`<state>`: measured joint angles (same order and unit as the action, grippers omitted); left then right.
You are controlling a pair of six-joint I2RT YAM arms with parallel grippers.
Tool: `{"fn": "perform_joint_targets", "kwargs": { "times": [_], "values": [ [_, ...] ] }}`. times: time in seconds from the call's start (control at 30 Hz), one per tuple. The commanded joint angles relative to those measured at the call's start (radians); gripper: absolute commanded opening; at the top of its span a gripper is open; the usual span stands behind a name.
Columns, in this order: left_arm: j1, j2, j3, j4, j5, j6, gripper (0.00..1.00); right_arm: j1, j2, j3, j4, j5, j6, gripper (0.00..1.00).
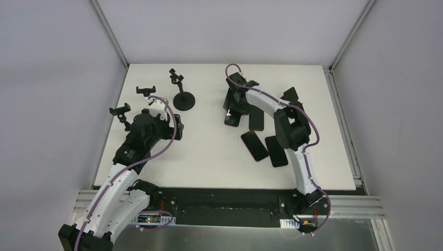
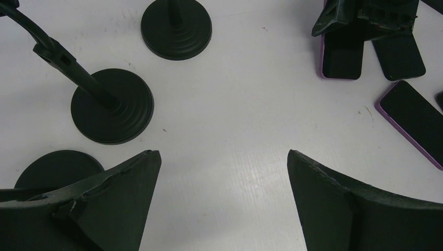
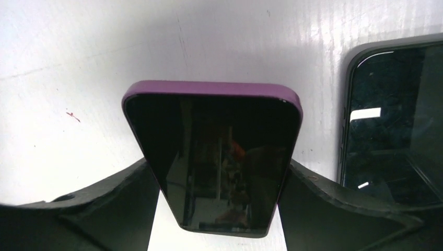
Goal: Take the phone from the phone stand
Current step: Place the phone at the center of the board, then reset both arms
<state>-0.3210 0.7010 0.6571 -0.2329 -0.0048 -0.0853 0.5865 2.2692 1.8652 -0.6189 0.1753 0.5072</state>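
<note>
My right gripper is clamped on the sides of the purple phone, low at the table just beside a second phone. My left gripper hangs wide open near the stands.

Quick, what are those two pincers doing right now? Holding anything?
Left pincer: open, holding nothing.
Right pincer: closed on a phone.

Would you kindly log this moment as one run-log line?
left gripper: open | right gripper: shut on purple phone | phone stands: empty
</note>
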Motion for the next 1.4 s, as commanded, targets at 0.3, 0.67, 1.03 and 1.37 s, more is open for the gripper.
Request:
{"fn": "perform_joint_targets", "kwargs": {
  "times": [0.3,0.67,1.03,1.37],
  "values": [
    [-0.003,-0.007,0.01,0.005,0.02,0.016,0.96,0.035,-0.048,-0.084,-0.007,0.059,0.023,0.92],
    [-0.003,0.02,0.05,-0.088,0.01,-0.015,0.99,0.036,-0.146,-0.103,-0.01,0.073,-0.036,0.99],
    [-0.003,0.115,0.105,-0.234,-0.043,-0.173,0.99,-0.007,-0.295,0.032,-0.265,-0.463,-0.215,0.99],
    [-0.003,0.118,0.16,-0.252,-0.089,-0.211,0.99,-0.133,-0.596,-0.202,-0.18,-0.605,-0.129,0.99]
  ]
}}
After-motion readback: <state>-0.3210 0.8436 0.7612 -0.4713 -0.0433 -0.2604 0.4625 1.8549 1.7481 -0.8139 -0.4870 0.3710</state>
